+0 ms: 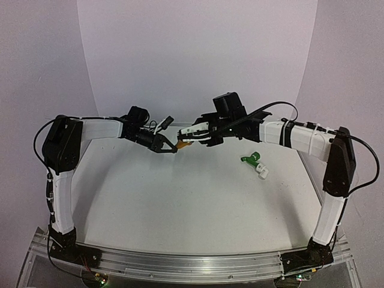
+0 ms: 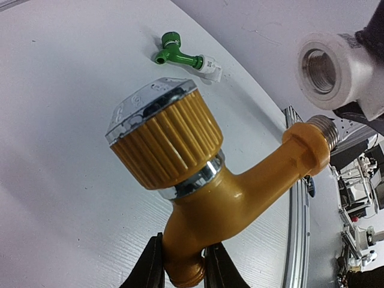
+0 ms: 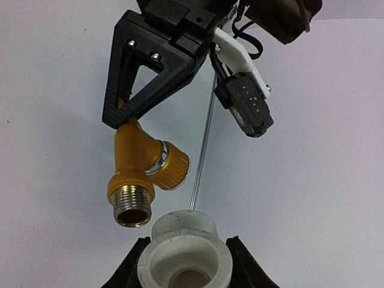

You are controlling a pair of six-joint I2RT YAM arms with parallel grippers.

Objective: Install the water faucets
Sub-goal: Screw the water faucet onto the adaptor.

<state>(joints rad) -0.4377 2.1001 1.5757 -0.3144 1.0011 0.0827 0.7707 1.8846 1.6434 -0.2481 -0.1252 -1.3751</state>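
The left gripper (image 2: 186, 269) is closed on the orange tap (image 2: 228, 186), its 2 fingers (image 2: 155, 267) pinching the spout end. The tap is held in the air above the table (image 1: 180, 204), its ribbed knob toward the left wrist camera and its brass threaded end pointing at the right arm. The right gripper (image 3: 185, 267) is closed on a white fitting (image 3: 183, 243), gripped from both sides with its open socket facing the tap. The threaded end sits just beside the socket's rim, off to 1 side and not inside it. The green tap (image 1: 251, 159) lies on the table to the right, well apart from both grippers, with another fitting (image 1: 262, 172) on its end.
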